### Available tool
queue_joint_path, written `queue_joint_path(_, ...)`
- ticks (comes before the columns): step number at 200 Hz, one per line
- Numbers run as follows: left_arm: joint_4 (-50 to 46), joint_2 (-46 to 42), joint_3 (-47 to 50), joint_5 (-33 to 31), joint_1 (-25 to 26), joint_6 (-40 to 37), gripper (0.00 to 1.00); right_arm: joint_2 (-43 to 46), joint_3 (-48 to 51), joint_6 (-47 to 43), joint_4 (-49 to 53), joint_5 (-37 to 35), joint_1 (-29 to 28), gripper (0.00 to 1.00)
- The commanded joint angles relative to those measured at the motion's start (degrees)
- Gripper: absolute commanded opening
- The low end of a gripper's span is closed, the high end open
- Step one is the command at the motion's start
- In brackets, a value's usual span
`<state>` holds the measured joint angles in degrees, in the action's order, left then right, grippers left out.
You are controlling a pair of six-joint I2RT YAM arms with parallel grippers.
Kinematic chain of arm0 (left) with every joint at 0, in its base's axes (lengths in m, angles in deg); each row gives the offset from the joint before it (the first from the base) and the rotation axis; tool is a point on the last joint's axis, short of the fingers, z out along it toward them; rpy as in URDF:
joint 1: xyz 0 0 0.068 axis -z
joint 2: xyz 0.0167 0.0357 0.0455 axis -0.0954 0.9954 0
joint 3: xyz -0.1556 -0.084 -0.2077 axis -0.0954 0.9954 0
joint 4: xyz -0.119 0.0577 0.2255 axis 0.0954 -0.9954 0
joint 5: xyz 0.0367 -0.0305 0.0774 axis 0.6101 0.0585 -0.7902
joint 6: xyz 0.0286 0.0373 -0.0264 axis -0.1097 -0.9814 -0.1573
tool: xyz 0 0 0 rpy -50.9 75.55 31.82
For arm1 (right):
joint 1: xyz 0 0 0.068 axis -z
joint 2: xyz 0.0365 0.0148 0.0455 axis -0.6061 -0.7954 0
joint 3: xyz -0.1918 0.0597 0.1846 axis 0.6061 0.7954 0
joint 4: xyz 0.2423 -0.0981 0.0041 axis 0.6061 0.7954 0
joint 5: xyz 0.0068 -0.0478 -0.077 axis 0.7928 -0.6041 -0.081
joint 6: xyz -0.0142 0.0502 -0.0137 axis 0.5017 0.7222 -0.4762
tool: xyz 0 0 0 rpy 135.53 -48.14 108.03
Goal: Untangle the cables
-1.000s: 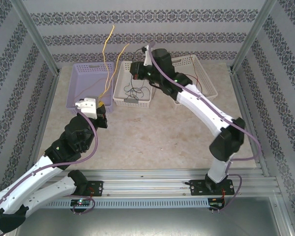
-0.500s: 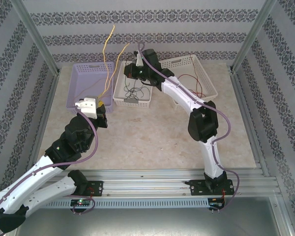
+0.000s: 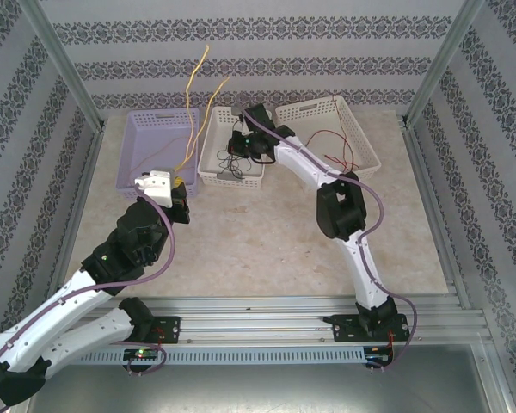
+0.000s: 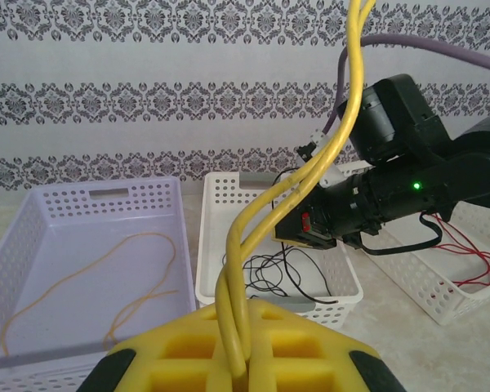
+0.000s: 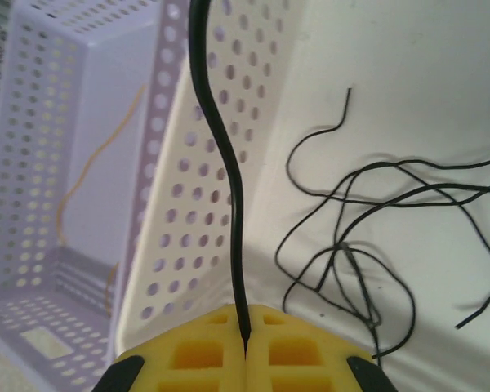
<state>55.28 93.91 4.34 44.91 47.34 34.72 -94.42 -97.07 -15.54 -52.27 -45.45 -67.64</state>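
Note:
Two thick yellow cables [image 4: 353, 82] are pinched together in my left gripper [image 4: 243, 327], which is shut on them; they rise from the gripper [image 3: 179, 183] at the purple basket's near right corner up toward the back wall. A thin yellow cable [image 4: 82, 278] lies loose in the purple basket [image 3: 138, 142]. My right gripper [image 5: 245, 331] is shut on one black cable [image 5: 233, 180], low inside the middle white basket [image 3: 211, 142]. The gripper [image 3: 241, 146] hangs over a loose tangle of black cables [image 5: 351, 245]. Red cables [image 3: 340, 146] lie in the right white basket [image 3: 361, 129].
The three baskets stand side by side at the back of the table. Patterned walls and metal posts enclose the table on three sides. My right arm's wrist [image 4: 392, 188] reaches across the middle basket, just right of the raised yellow cables.
My right arm has folded at the elbow and carried its gripper down into the middle white basket. The left arm and its yellow cables have barely shifted.

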Motion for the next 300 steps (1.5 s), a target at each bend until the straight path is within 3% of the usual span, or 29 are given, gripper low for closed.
queue_joint_path(1,2.37,-0.10,-0.05,0.05,-0.89,-1.26,0.00,-4.20,-8.64,-2.02,9.22,-1.93,0.58,0.00)
queue_joint_path(36,2.39,0.17,-0.05,0.14,-0.82,-1.35,0.00,-9.65,-17.92,-1.00,13.39,-1.31,0.89,0.00)
queue_joint_path(86,2.42,0.40,0.00,-0.24,-0.81,-1.43,0.00,-14.40,-22.88,-0.09,15.88,-1.30,1.65,0.03)
queue_joint_path(135,2.47,0.60,0.09,-0.25,-0.84,-1.52,0.00,-14.77,-22.60,-1.77,17.83,-1.43,2.60,0.15)
queue_joint_path(153,2.51,0.74,0.07,-0.19,-0.82,-1.52,0.00,-14.59,-22.61,-2.30,18.53,-1.51,2.82,0.28)
queue_joint_path(207,2.47,1.13,0.11,-0.10,-0.82,-1.60,0.00,-13.58,-22.05,-5.35,22.20,-5.32,3.12,0.39)
queue_joint_path(300,2.38,1.41,-0.06,0.27,-0.81,-1.61,0.00,-6.41,-11.51,-6.19,23.00,-13.99,5.80,0.44)
